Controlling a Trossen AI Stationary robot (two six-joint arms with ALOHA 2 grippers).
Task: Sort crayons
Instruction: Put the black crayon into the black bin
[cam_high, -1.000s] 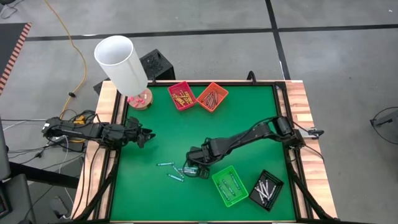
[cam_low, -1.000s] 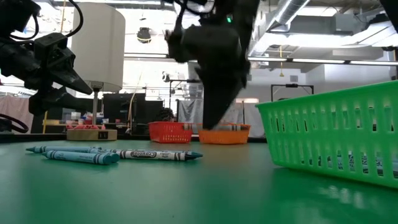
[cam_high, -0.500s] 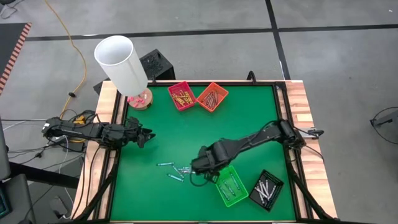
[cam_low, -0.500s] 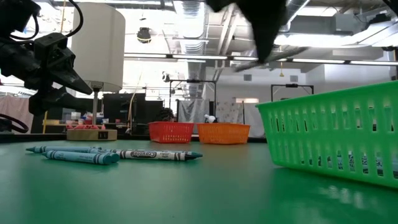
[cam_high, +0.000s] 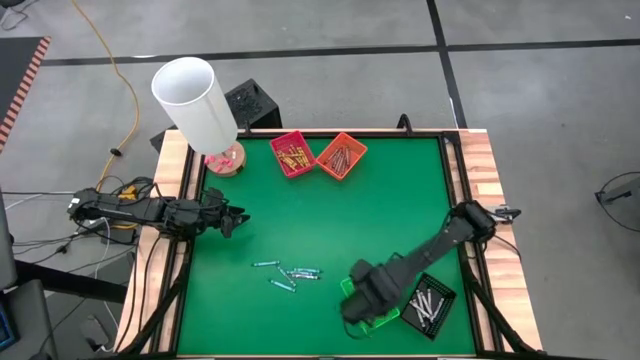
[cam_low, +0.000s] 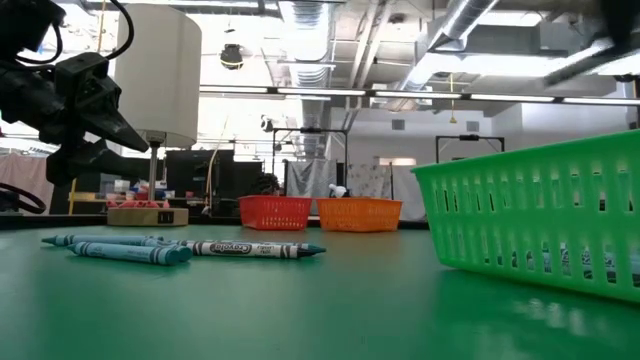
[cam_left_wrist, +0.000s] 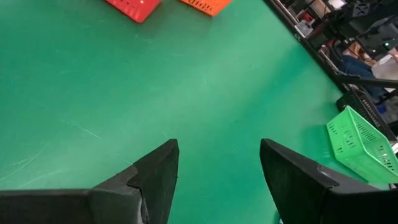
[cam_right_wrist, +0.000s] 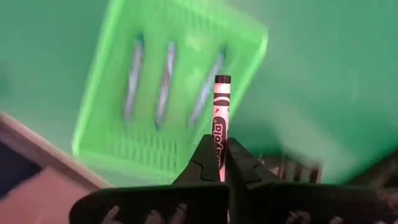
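Most crayons look sorted already: some lie in the red tray (cam_high: 291, 154), the orange tray (cam_high: 341, 155), the green basket (cam_high: 372, 305) and the black tray (cam_high: 430, 304). A few teal crayons (cam_high: 287, 275) are left loose on the green mat (cam_high: 330, 220), well off to the side of the right gripper (cam_high: 358, 305). That gripper hangs above the green basket with its fingers clamped on a pale crayon (cam_right_wrist: 220, 127), which sticks out past the fingertips; the black tray sits just beside the basket on the gripper's far side. By its wrap, this crayon probably belongs in one of these two trays, and it has not been let go. The left gripper (cam_high: 232, 217) waits at the mat's left edge with its fingers apart and nothing between them. Compared with a second ago, the right arm has swung away from the loose teal crayons and across to the basket; the loose crayons, the trays and the left arm have not moved.
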